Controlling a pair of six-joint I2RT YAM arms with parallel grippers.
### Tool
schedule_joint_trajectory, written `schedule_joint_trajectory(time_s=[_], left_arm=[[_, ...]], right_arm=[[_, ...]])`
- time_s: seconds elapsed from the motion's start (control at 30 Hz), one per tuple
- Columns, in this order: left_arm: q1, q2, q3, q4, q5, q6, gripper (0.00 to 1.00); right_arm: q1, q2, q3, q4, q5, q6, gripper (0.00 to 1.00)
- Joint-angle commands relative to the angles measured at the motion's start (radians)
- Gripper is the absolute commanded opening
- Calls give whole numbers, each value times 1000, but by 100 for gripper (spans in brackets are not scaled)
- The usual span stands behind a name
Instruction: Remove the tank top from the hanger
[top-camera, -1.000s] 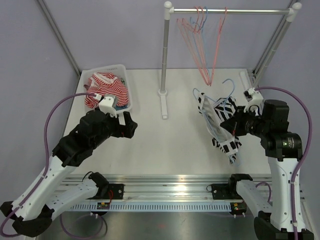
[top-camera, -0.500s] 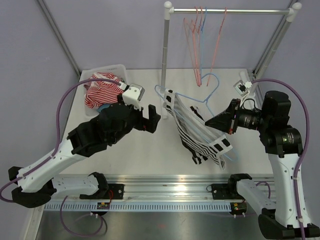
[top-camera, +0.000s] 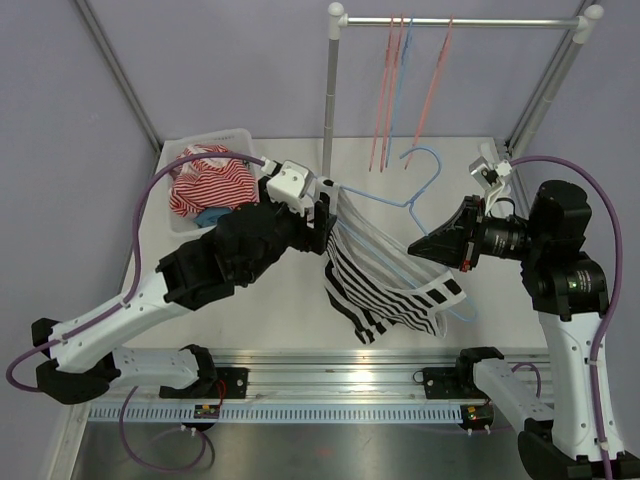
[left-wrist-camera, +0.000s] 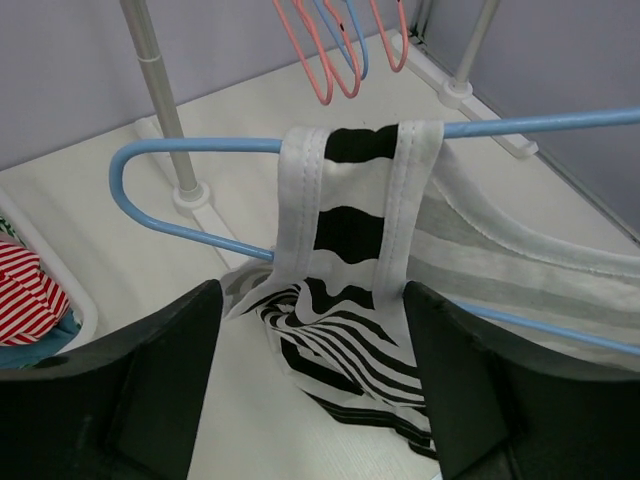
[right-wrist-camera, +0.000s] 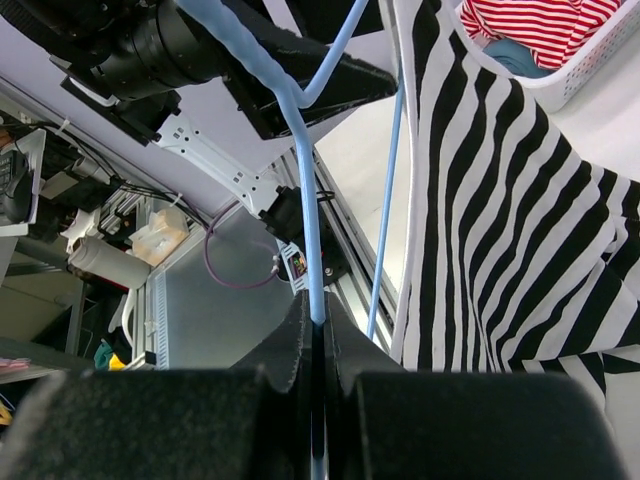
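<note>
left gripper (left-wrist-camera: 310, 300) spread, straddling tank top (left-wrist-camera: 345, 230) strap | right gripper (right-wrist-camera: 312, 325) clenched on blue hanger (right-wrist-camera: 308, 220)

The tank top (top-camera: 390, 290) is hanging on the hanger (left-wrist-camera: 190, 146) above the bench (top-camera: 300, 312), the basket (top-camera: 205, 140) sitting far left, the rack (top-camera: 327, 100) standing behind.

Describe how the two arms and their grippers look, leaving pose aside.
The arms match: white lower links with bulky black motor housings above them. The left arm and right arm each trail a purple cable up to a small white camera block at the wrist. The left gripper and right gripper have broad, matte black, wedge-shaped fingers. No markings are legible.
</note>
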Motion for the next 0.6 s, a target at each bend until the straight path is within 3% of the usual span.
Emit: schedule_joint_trajectory(time_s=[0.0,0.07,0.13,0.3,0.43,0.57], left_arm=[[-6,11,25,106,-79,31,72],[-6,19,21,115,-91,37,63],[-6,26,22,117,-108,39,47],[-6,31,24,118,-148,43,29],[-5,28,22,123,-212,48,3],[-3,20,24,97,-333,28,0]], right_arm=[[11,-20,37,54,-49,16,0],[14,-24,32,53,-54,8,0],[14,-26,32,48,-54,2,0],[14,-27,28,39,-46,-9,0],[17,-31,23,25,-39,-24,0],[19,-24,28,-53,-2,-88,0]])
